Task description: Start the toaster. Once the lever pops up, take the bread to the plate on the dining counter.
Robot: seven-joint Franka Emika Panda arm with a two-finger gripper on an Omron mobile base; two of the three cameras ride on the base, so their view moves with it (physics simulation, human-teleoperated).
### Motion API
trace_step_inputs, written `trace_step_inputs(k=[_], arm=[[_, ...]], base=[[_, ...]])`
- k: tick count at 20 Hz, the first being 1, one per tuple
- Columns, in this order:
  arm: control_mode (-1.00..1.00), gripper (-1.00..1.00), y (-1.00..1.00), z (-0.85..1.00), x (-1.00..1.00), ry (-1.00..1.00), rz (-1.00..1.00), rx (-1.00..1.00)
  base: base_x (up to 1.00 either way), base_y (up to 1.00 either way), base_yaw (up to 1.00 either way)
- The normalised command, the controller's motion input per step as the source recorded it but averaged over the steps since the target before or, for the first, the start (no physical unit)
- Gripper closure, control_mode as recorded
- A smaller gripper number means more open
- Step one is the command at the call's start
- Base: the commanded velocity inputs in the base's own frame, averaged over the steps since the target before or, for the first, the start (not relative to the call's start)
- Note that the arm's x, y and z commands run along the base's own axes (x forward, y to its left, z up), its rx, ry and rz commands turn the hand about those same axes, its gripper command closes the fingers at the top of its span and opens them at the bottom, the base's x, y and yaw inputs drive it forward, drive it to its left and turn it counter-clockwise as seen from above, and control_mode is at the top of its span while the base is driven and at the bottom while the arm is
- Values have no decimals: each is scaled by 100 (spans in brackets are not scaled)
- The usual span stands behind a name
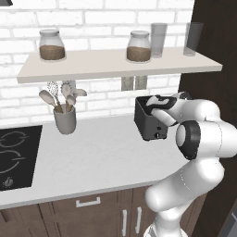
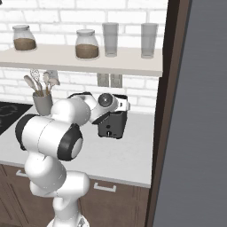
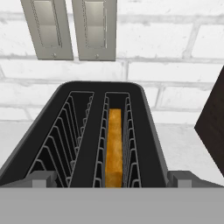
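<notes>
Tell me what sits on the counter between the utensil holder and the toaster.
Nothing: the left base view shows bare pale worktop between the utensil holder and the toaster.

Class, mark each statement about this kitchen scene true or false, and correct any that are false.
1. The slice of tan bread sits in the right-hand slot of the boxy dark grey toaster, as the hand view shows it. True.
2. The two-finger gripper is clamped on the bread. False: its jaws stand open above the toaster.
3. Both toaster slots hold bread. False: the left slot is empty.
4. The grey utensil holder with wooden spoons stands on the pale worktop. True.
5. The toaster stands on the black cooktop. False: it stands on the worktop.
</notes>
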Motion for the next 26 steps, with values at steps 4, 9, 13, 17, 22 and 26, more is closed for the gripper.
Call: trace_step_inputs(k=[4,9,13,17,22,26], arm=[[-100,-100,0,0,0,0,0,0],[-100,-100,0,0,0,0,0,0],[-100,-100,0,0,0,0,0,0],[-100,-100,0,0,0,0,0,0],[-100,-100,0,0,0,0,0,0],[-100,-100,0,0,0,0,0,0]], base=[[0,0,0],[0,0,0],[0,0,0],[0,0,0],[0,0,0],[0,0,0]])
